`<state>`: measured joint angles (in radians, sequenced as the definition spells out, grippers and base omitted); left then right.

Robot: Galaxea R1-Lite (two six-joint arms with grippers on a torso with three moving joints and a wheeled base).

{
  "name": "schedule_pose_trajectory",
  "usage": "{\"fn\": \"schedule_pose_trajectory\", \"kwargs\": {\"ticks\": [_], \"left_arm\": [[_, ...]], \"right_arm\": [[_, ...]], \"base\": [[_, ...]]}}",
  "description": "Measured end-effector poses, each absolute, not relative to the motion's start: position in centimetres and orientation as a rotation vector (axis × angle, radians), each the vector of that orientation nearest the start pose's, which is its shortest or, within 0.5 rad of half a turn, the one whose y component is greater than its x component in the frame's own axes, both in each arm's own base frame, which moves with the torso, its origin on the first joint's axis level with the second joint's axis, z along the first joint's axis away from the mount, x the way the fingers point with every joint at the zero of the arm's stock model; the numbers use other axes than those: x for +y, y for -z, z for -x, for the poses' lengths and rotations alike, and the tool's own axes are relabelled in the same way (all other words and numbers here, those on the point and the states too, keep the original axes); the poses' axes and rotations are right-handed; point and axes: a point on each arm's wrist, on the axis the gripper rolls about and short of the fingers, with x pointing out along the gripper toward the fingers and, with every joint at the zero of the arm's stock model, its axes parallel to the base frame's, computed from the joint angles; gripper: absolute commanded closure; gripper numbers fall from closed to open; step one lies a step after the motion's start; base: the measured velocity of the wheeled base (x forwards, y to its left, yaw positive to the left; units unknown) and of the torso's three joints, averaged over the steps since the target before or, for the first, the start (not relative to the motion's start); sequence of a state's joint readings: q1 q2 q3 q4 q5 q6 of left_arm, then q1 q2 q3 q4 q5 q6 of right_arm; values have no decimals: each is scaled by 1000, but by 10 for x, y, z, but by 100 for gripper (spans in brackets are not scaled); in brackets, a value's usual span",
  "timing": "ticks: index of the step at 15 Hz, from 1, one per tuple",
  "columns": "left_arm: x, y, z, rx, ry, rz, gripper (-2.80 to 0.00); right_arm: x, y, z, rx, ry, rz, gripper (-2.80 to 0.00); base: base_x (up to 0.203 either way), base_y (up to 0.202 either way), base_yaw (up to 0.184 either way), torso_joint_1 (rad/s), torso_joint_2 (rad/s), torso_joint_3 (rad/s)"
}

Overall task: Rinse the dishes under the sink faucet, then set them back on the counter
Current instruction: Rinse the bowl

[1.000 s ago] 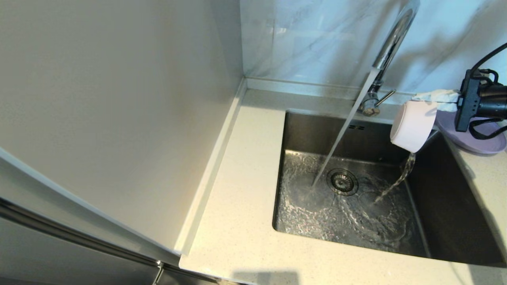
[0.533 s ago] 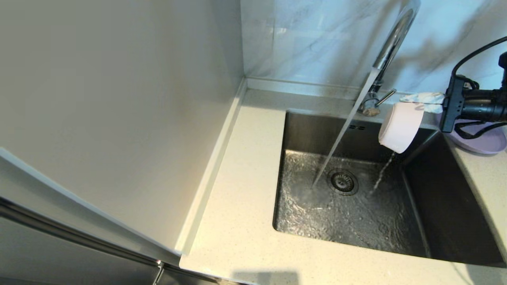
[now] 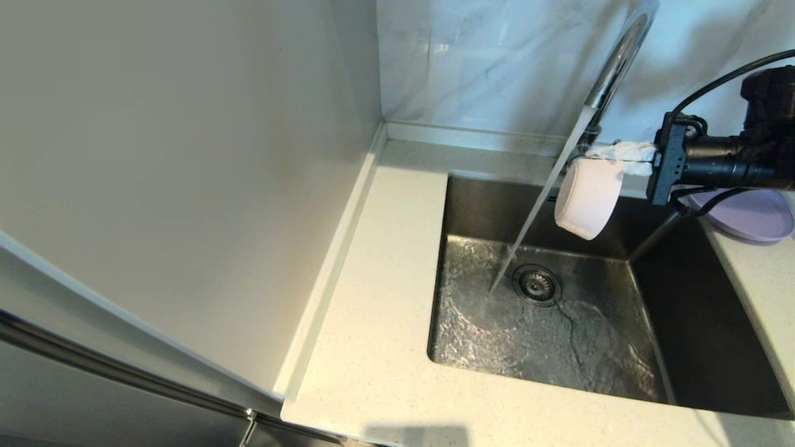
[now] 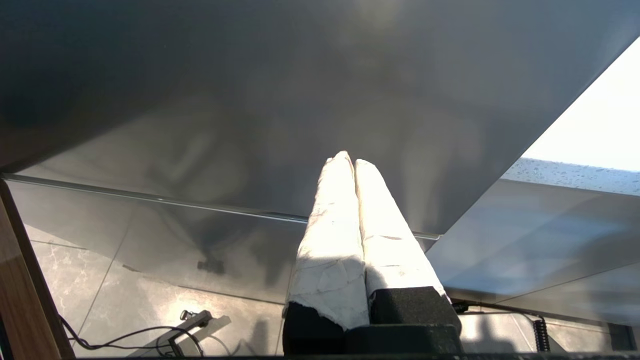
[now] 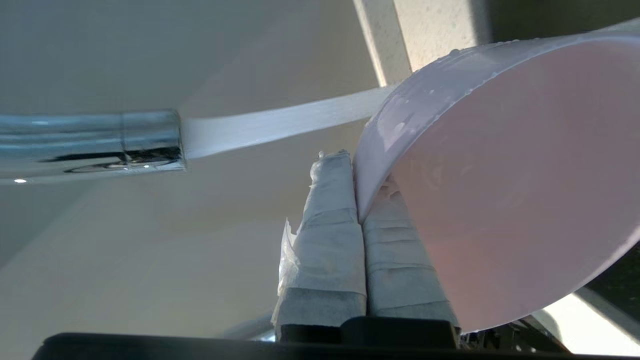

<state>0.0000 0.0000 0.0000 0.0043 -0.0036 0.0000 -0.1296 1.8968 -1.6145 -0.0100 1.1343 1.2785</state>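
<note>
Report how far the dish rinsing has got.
Nothing is visibly finished. In hand: the right gripper grips the pink bowl by its rim, tipped beside the faucet stream over the sink. Left: the purple plate waits on the counter.

We see white marbled wall tiles (image 3: 484, 62) across the upper middle and right of the head view. A plain grey-beige panel (image 3: 174, 161) fills the left half. In the left wrist view, glossy grey floor tiles (image 4: 100, 295) lie lower left, beside a wooden edge (image 4: 20, 290).
</note>
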Motion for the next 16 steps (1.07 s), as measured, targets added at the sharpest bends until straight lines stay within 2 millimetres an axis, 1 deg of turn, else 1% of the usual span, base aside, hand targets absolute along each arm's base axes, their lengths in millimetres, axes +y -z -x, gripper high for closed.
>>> {"fn": "schedule_pose_trajectory", "kwargs": {"ticks": [3,8,16], "left_arm": [[0,-75,23,4,4,0,0],[0,-75,23,4,4,0,0],[0,-75,23,4,4,0,0]], "right_arm": [[-18,-286,-371,855,-749,-1307,0],[-9,-287,-372,864,-765,-1295,0],[-13,-285,-391,784,-689,-1293,0]], "base": [[0,0,0,0,0,0],[0,0,0,0,0,0],[0,0,0,0,0,0]]}}
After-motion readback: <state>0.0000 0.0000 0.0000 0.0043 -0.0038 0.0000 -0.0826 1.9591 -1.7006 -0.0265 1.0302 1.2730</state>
